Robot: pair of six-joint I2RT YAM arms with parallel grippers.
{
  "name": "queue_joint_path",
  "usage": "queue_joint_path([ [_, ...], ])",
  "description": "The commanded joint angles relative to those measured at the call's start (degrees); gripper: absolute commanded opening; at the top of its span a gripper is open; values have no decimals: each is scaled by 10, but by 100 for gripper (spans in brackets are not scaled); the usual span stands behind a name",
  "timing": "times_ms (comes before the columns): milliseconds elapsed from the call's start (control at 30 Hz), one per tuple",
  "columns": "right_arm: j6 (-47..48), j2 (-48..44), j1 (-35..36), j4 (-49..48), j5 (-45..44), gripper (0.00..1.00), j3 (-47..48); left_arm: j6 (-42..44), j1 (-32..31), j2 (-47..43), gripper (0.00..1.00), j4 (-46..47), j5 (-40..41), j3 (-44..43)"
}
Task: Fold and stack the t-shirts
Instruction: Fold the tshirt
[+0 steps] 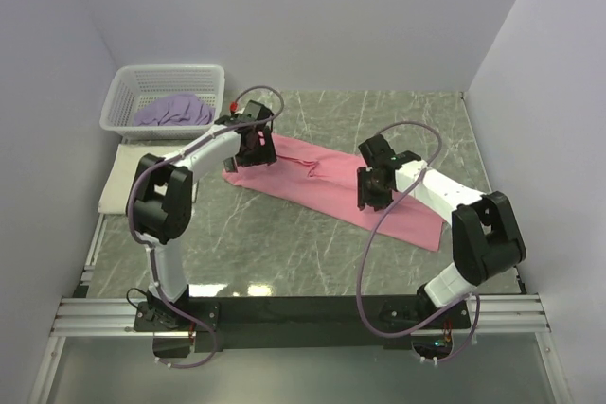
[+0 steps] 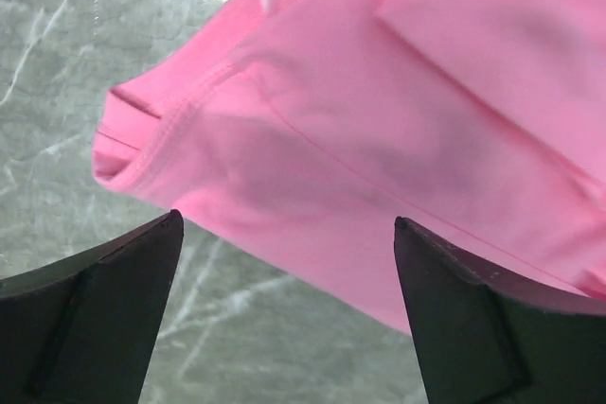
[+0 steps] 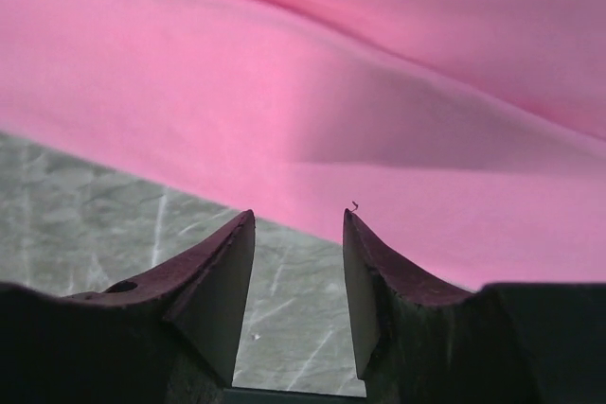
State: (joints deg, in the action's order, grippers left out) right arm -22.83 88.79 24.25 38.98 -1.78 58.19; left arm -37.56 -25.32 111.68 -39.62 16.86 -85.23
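The pink t-shirt point(image 1: 327, 182) lies folded into a long strip across the middle of the table. My left gripper point(image 1: 254, 150) hovers over its left end, jaws wide open and empty; in the left wrist view the pink shirt point(image 2: 379, 130) shows its collar and neck label above the gap. My right gripper point(image 1: 371, 192) is at the strip's near edge, open and empty, with the pink shirt point(image 3: 312, 92) just beyond its fingertips. A lavender t-shirt point(image 1: 173, 110) lies bunched in the basket. A cream t-shirt point(image 1: 117, 177) lies folded at the left edge.
A white lattice basket point(image 1: 133, 84) stands at the back left corner. White walls close in the table on three sides. The grey marble table point(image 1: 275, 243) shows bare between the shirt and the arm bases.
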Motion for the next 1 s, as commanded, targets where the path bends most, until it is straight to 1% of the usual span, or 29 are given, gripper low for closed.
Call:
queue_joint_path([
  [0,-5,16,-25,-1,-39,49,5,-55,-10,-35,99,-16,-38,-34],
  [33,-7,20,-28,-5,-41,49,4,-64,-14,-30,99,-17,-43,-38],
  [100,-8,34,-36,-12,-41,48,4,-86,-25,-12,96,-11,-56,-44],
  [267,-7,60,-41,-15,-50,48,4,-117,-35,32,86,15,-78,-40],
  [467,2,74,-37,-4,-30,48,-13,-119,-37,80,85,21,-68,-60],
  [533,4,73,-29,0,-20,47,-19,-109,-36,96,85,17,-61,-70],
  [667,11,74,-6,10,16,47,-36,-74,-30,148,86,1,-48,-120],
  [767,13,81,25,24,47,47,-34,-37,-22,170,87,0,-38,-152],
  [833,13,88,41,29,83,47,-31,-3,-14,180,88,3,-36,-167],
  [933,15,114,86,39,125,46,-3,43,2,200,90,10,-33,-199],
  [967,15,131,98,42,133,45,22,54,11,211,92,14,-36,-214],
])
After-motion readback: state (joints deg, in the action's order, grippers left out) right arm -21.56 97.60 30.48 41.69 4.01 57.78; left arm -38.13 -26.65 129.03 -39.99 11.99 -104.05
